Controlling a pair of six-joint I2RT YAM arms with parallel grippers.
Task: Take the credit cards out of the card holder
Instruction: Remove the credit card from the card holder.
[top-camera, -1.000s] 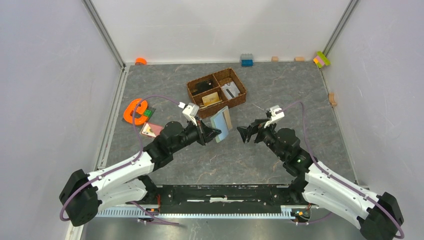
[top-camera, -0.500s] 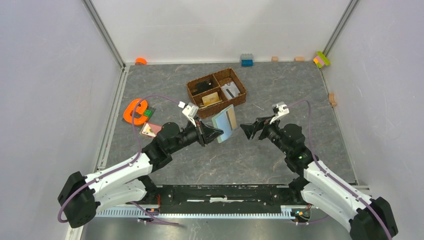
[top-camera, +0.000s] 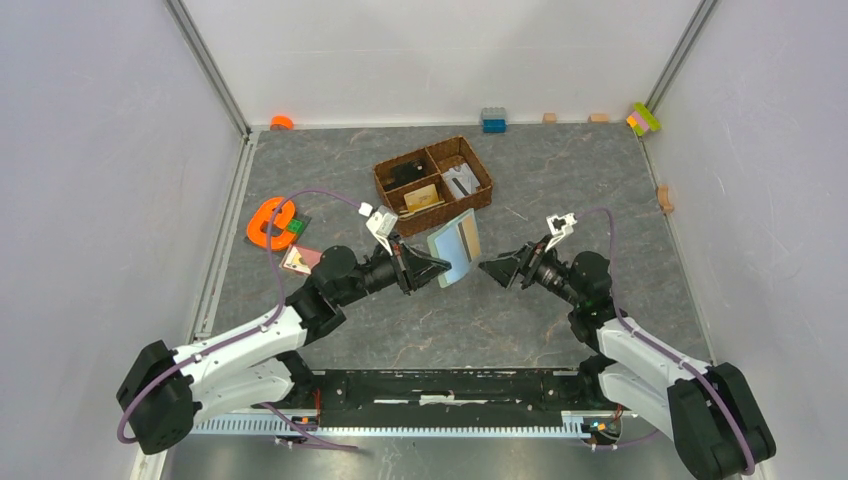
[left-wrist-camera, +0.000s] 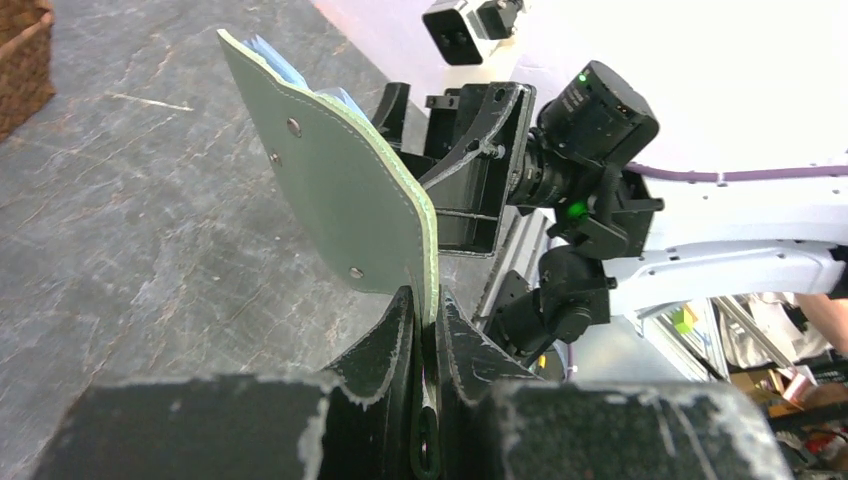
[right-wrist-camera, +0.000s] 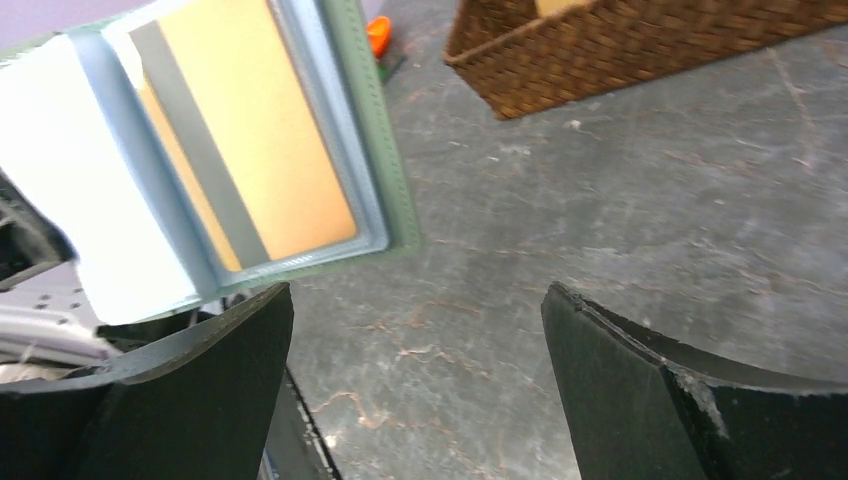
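- The left claw (left-wrist-camera: 425, 312) is clamped on the lower edge of the card holder (left-wrist-camera: 340, 200), holding it open and off the bench (top-camera: 500, 320).
- The right claw (right-wrist-camera: 418, 292) has its fingers wide apart and grips nothing. It faces the left claw, just short of the holder's open side.
- A tan-orange credit card (right-wrist-camera: 265, 140) with a dark stripe sits in a pale blue slot of the holder, just ahead of the right claw.
- A pinkish card (top-camera: 300, 260) lies on the bench behind the left claw, beside its arm.
- A wicker basket (top-camera: 383, 180) stands beyond both claws.

No legible writing anywhere, not on card holder (right-wrist-camera: 383, 150), credit card (right-wrist-camera: 270, 140) or basket (right-wrist-camera: 640, 50).
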